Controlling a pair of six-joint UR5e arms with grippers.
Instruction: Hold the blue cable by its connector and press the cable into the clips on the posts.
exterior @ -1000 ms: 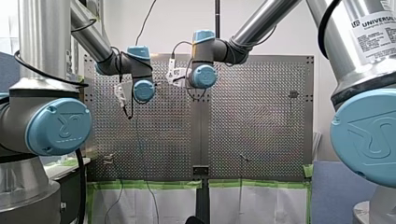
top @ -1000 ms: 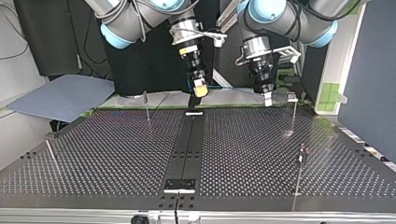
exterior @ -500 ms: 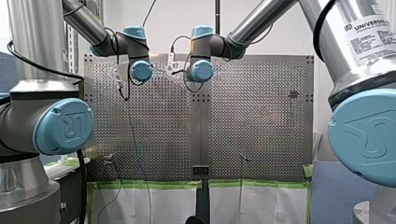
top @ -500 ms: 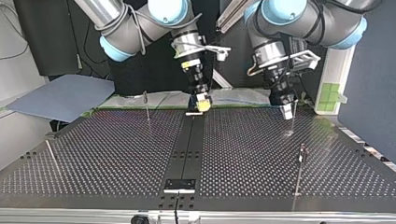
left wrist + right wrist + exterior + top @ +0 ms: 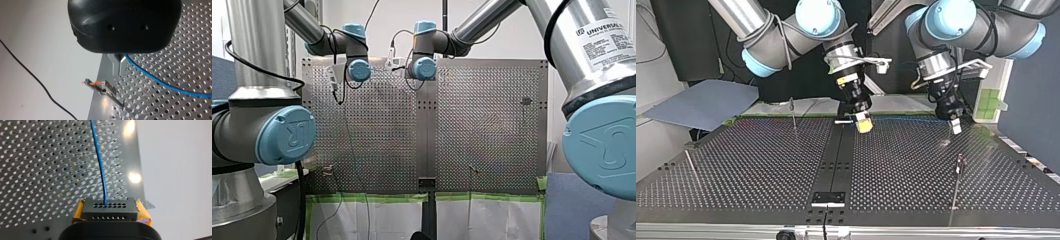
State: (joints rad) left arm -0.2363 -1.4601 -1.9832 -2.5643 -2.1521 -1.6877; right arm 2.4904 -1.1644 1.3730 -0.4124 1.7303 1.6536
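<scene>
In the right wrist view my right gripper (image 5: pixel 110 206) is shut on a black connector (image 5: pixel 110 212), held between its yellow pads (image 5: pixel 78 210). The blue cable (image 5: pixel 99 162) leaves the connector and runs straight ahead over the perforated table. My left gripper (image 5: pixel 120 72) has its metal fingers shut on the blue cable (image 5: pixel 160 81), which trails off to one side. A post clip (image 5: pixel 100 85) with an orange lever stands just ahead of those fingers. In the top view the cable (image 5: pixel 906 119) stretches between my right gripper (image 5: pixel 864 123) and my left gripper (image 5: pixel 955 126).
Thin posts stand on the perforated table (image 5: pixel 761 165): one at the far side (image 5: pixel 793 113), one at the top view's left (image 5: pixel 691 169), one at its right (image 5: pixel 958 172). A black strip (image 5: pixel 836 155) runs down the middle. A grey-blue sheet (image 5: pixel 701 105) lies beyond the table's left corner.
In the top view both grippers have moved to the right and down the picture, out over the table. The blue cable now shows stretched between them.
</scene>
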